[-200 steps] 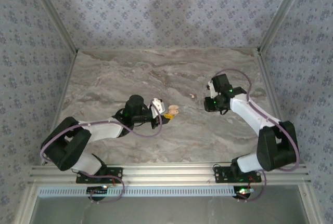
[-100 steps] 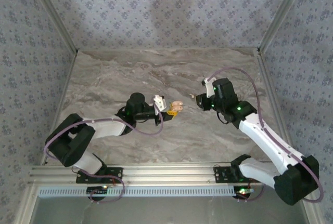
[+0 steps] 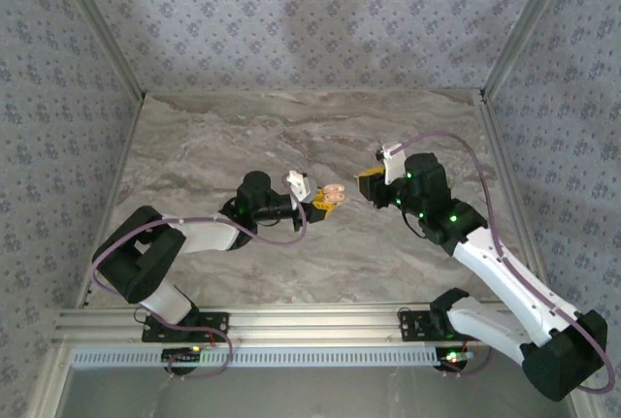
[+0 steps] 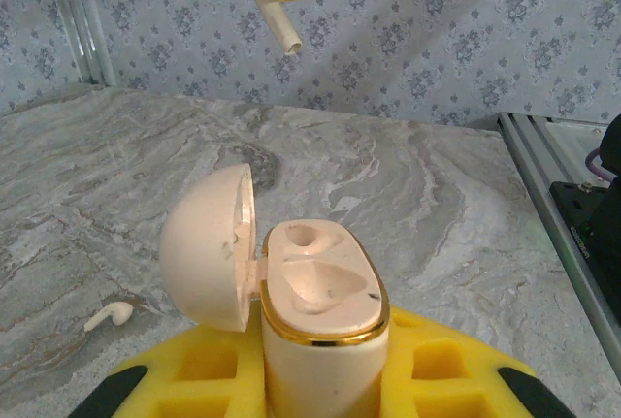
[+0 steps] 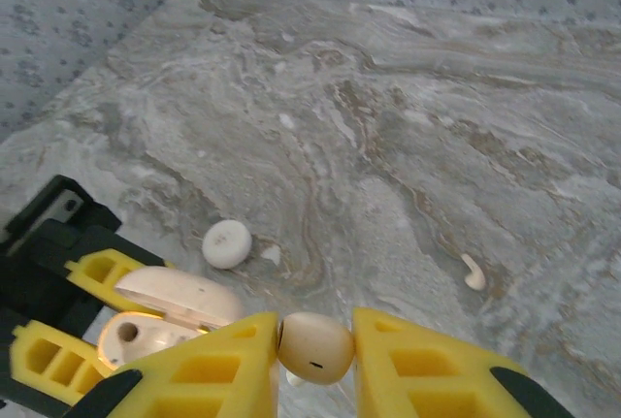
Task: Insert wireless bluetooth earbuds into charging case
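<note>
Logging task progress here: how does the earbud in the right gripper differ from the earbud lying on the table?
The held earbud is pinched in the right gripper, lifted off the table; the loose earbud lies on it, untouched. The held earbud's stem hangs downward; the loose earbud lies on its side. Both are small, pale and outside the open charging case in the left gripper.

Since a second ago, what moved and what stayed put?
The right gripper swung in toward the charging case, its arm stretching out, pinching one earbud. The left gripper edged the open case a little toward it. Unchanged: the left gripper's hold on the case. The other earbud lies on the table.
</note>
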`<action>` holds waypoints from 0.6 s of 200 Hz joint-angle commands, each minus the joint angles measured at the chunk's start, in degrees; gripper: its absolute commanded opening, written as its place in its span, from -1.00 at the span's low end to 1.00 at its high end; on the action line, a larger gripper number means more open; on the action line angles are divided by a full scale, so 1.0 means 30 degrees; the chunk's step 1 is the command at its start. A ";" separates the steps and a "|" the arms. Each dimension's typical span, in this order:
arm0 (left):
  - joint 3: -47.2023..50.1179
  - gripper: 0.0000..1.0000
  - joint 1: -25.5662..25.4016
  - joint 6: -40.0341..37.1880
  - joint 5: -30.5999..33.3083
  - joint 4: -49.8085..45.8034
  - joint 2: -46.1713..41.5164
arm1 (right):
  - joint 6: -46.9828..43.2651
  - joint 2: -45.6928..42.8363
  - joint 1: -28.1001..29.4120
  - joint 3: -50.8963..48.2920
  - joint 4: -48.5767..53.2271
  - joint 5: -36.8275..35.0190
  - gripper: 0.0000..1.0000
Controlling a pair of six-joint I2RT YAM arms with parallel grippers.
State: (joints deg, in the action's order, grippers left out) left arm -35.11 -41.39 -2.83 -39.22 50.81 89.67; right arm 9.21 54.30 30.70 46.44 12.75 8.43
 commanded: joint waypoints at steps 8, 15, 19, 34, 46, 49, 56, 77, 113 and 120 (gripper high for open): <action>-0.0688 -0.70 -0.0163 0.0310 -0.0652 0.0125 -0.0746 | -0.0656 -0.0012 0.0483 -0.0303 -0.1426 0.0443 -0.48; -0.0717 -0.70 -0.0175 0.0338 -0.0666 0.0059 -0.0818 | -0.0740 0.0055 0.0601 -0.0301 -0.1550 0.0392 -0.48; -0.0717 -0.70 -0.0161 0.0342 -0.0666 0.0029 -0.0865 | -0.0781 0.0112 0.0656 -0.0302 -0.1605 0.0400 -0.48; -0.0746 -0.70 -0.0155 0.0385 -0.0612 -0.0002 -0.0976 | -0.0946 0.0383 0.0824 -0.0270 -0.1644 0.0473 -0.48; -0.0747 -0.70 -0.0178 0.0427 -0.0521 -0.0002 -0.1072 | -0.1046 0.0560 0.0967 -0.0244 -0.1673 0.0527 -0.48; -0.0739 -0.71 -0.0172 0.0439 -0.0494 -0.0002 -0.1085 | -0.1082 0.0561 0.0963 -0.0226 -0.1710 0.0545 -0.48; -0.0748 -0.70 -0.0153 0.0458 -0.0463 -0.0002 -0.1119 | -0.1135 0.0671 0.1051 -0.0226 -0.1728 0.0593 -0.48; -0.0834 -0.70 -0.0173 0.0555 -0.0432 -0.0002 -0.1204 | -0.1239 0.0911 0.1269 -0.0241 -0.1770 0.0619 -0.48; -0.0860 -0.70 -0.0171 0.0768 -0.0269 0.0057 -0.1238 | -0.1341 0.1190 0.1650 -0.0242 -0.1971 0.0656 -0.48; -0.0864 -0.70 -0.0159 0.0795 -0.0242 0.0057 -0.1265 | -0.1379 0.1232 0.1700 -0.0233 -0.1972 0.0624 -0.48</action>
State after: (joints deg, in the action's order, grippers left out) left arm -35.86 -41.39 -1.41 -39.38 50.11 87.79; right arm 6.39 57.54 34.96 46.00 8.40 9.72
